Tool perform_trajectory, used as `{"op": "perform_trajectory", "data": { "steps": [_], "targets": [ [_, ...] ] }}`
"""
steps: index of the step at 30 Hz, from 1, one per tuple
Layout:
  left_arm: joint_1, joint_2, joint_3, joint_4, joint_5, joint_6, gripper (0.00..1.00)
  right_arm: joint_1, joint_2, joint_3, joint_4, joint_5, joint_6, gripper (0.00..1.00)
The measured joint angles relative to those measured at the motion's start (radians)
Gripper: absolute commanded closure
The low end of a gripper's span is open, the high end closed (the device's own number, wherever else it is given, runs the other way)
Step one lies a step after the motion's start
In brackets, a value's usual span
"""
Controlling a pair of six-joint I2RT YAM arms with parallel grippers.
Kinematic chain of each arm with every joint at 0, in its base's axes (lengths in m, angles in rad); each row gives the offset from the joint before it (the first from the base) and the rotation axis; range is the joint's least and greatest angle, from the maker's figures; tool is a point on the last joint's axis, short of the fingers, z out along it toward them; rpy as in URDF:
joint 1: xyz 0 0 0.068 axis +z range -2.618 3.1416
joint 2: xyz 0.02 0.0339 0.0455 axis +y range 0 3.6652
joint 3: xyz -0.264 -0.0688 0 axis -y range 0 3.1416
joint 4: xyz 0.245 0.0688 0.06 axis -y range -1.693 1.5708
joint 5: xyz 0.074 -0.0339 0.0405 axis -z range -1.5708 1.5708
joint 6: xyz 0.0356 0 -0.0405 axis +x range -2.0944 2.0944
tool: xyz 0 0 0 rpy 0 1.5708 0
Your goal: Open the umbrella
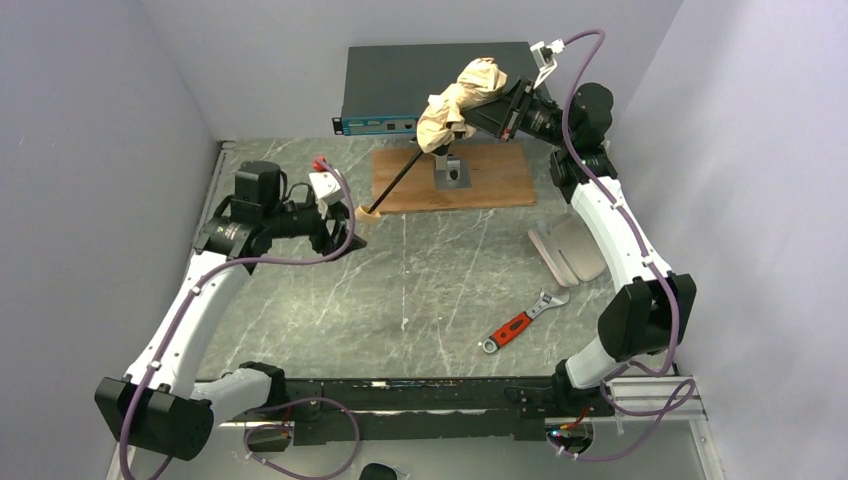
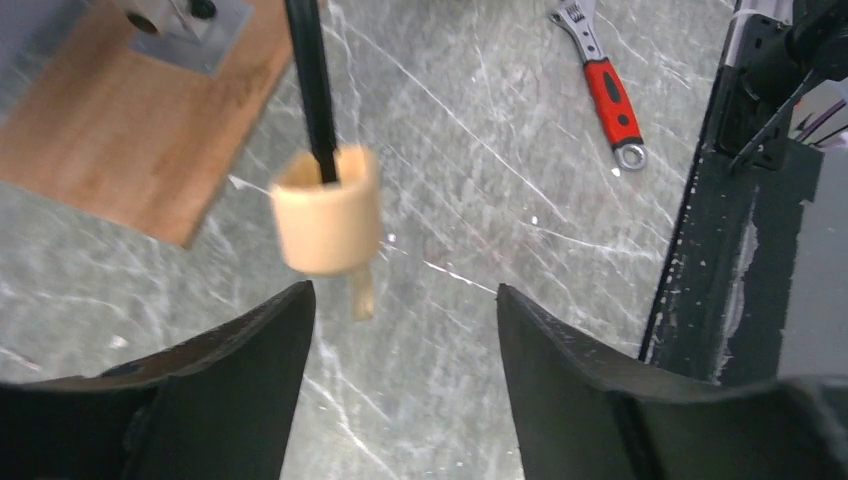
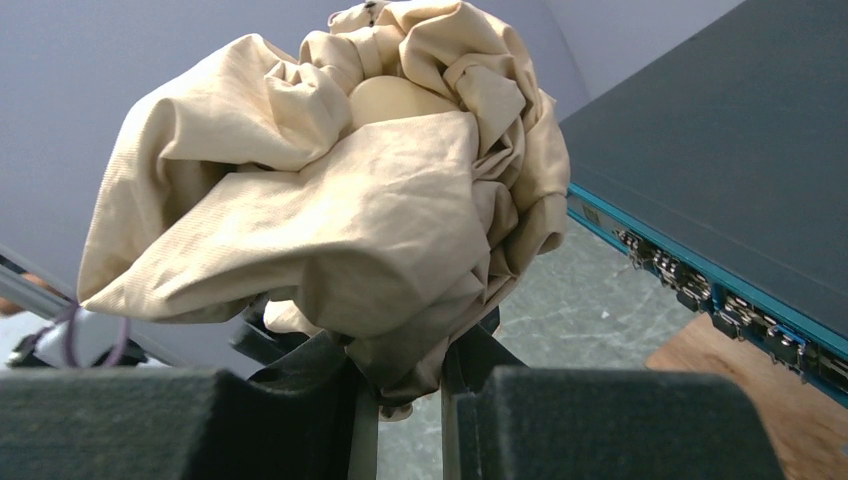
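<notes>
The umbrella (image 1: 458,100) is held up at the back of the table, its beige fabric bunched in a crumpled ball. Its black shaft (image 1: 395,186) slants down left to the cream knob handle (image 1: 368,212). My right gripper (image 1: 497,112) is shut on the fabric bundle (image 3: 340,200), the cloth pinched between the jaws. My left gripper (image 1: 345,225) is open and empty, just left of the handle. In the left wrist view the handle (image 2: 327,210) hangs ahead of the left fingertip (image 2: 285,320), not touching it.
A wooden board (image 1: 455,178) with a metal bracket (image 1: 452,172) lies under the umbrella. A dark electronics box (image 1: 400,85) stands at the back. A red-handled wrench (image 1: 520,322) lies front right, and a pale pouch (image 1: 570,250) lies right of centre.
</notes>
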Motion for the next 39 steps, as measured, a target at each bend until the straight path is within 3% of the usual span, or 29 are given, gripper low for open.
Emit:
{"op": "perform_trajectory", "data": {
  "steps": [7,10,14,15,19,22,25,29,35,39],
  "targets": [
    [-0.051,0.056,0.19,-0.01,-0.015,0.021,0.24,0.066,-0.029,0.0,-0.136,0.002,-0.154,1.0],
    [-0.111,0.092,0.212,-0.003,-0.059,0.021,0.35,0.102,-0.045,0.0,-0.175,0.008,-0.203,1.0],
    [-0.18,0.158,0.213,-0.013,-0.158,0.023,0.67,0.14,-0.071,0.0,-0.222,0.023,-0.258,1.0],
    [-0.187,0.172,0.213,-0.018,-0.178,0.026,0.72,0.142,-0.077,0.0,-0.234,0.029,-0.27,1.0],
    [-0.185,0.183,0.183,-0.04,-0.241,0.047,0.75,0.136,-0.089,0.011,-0.273,0.069,-0.32,1.0],
    [-0.149,0.149,0.074,-0.06,-0.265,0.097,0.75,0.104,-0.089,0.027,-0.299,0.075,-0.327,1.0],
    [-0.085,0.111,-0.07,-0.078,-0.27,0.171,0.73,0.035,-0.085,0.064,-0.315,0.051,-0.305,1.0],
    [-0.044,0.051,-0.146,-0.006,-0.254,0.275,0.61,0.005,-0.056,0.075,-0.346,-0.004,-0.259,1.0],
    [-0.021,0.032,-0.121,-0.019,-0.216,0.321,0.31,-0.018,-0.034,0.076,-0.319,-0.026,-0.196,1.0],
    [-0.004,0.039,-0.04,-0.098,-0.151,0.299,0.17,-0.009,-0.041,0.074,-0.243,-0.037,-0.181,1.0]
  ]
}}
